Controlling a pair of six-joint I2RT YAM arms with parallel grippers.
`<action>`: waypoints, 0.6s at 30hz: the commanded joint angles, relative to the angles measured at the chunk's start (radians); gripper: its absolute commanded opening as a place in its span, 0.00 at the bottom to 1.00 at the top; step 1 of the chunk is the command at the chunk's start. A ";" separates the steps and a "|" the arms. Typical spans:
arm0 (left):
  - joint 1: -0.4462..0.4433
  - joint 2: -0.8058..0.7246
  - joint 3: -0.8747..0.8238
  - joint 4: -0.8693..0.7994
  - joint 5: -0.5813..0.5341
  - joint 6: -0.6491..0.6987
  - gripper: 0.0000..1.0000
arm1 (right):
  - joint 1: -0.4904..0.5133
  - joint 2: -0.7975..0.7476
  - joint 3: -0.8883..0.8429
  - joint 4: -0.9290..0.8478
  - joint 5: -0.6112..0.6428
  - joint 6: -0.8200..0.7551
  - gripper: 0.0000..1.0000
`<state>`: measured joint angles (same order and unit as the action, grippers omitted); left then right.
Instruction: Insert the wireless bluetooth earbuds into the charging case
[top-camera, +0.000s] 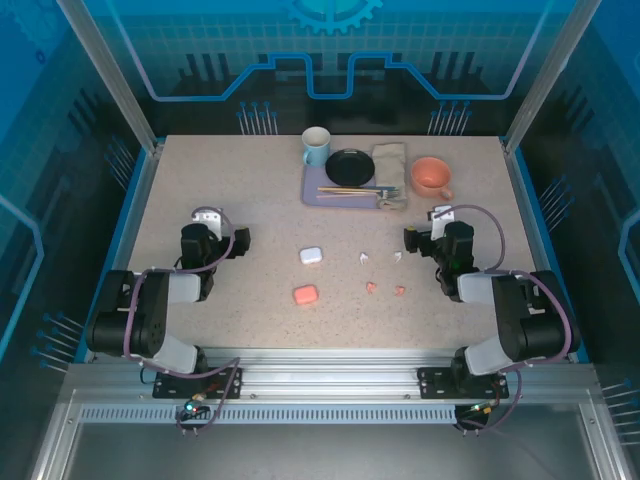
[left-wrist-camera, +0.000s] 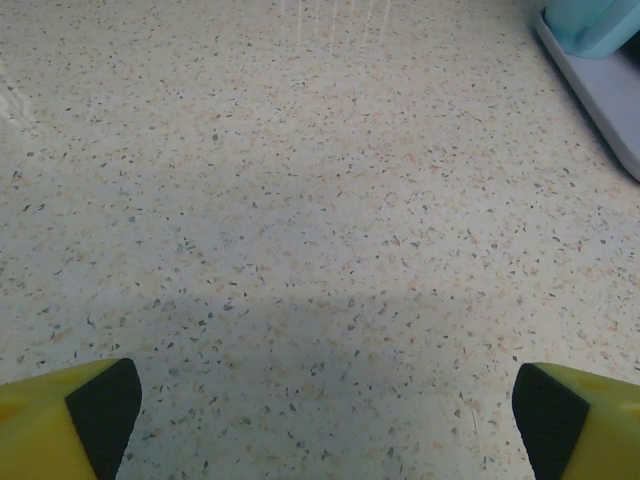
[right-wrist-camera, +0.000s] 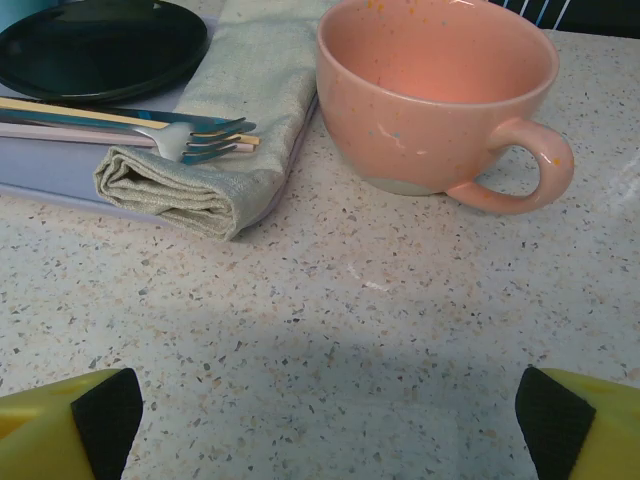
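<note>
A white charging case (top-camera: 311, 255) and a salmon-pink case (top-camera: 305, 294) lie near the table's middle. To their right lie two white earbuds (top-camera: 365, 258) (top-camera: 400, 256) and, nearer the front, two salmon-pink earbuds (top-camera: 371, 287) (top-camera: 400, 291). My left gripper (top-camera: 240, 239) rests left of the cases, apart from them; in the left wrist view the left gripper (left-wrist-camera: 325, 420) is open over bare table. My right gripper (top-camera: 411, 238) sits just right of the earbuds; in the right wrist view the right gripper (right-wrist-camera: 328, 420) is open, holding nothing.
At the back stands a lilac tray (top-camera: 312, 190) with a blue mug (top-camera: 316, 146), a black plate (top-camera: 350, 166), cutlery (right-wrist-camera: 150, 125) and a folded cloth (right-wrist-camera: 230, 130). A pink cup (right-wrist-camera: 440, 90) stands right of the tray, close ahead of my right gripper.
</note>
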<state>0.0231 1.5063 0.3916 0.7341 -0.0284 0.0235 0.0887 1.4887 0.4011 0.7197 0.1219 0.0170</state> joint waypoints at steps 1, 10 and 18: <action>-0.009 0.009 0.028 0.041 0.025 -0.027 0.99 | -0.020 0.014 0.025 0.043 -0.012 -0.016 1.00; -0.009 0.010 0.031 0.035 0.024 -0.027 0.99 | -0.030 0.015 0.029 0.036 -0.033 -0.012 1.00; -0.009 0.010 0.033 0.035 0.026 -0.028 0.99 | -0.034 0.014 0.028 0.036 -0.042 -0.012 1.00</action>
<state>0.0231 1.5066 0.3946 0.7399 -0.0280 0.0010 0.0700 1.4925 0.4068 0.7265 0.0956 0.0170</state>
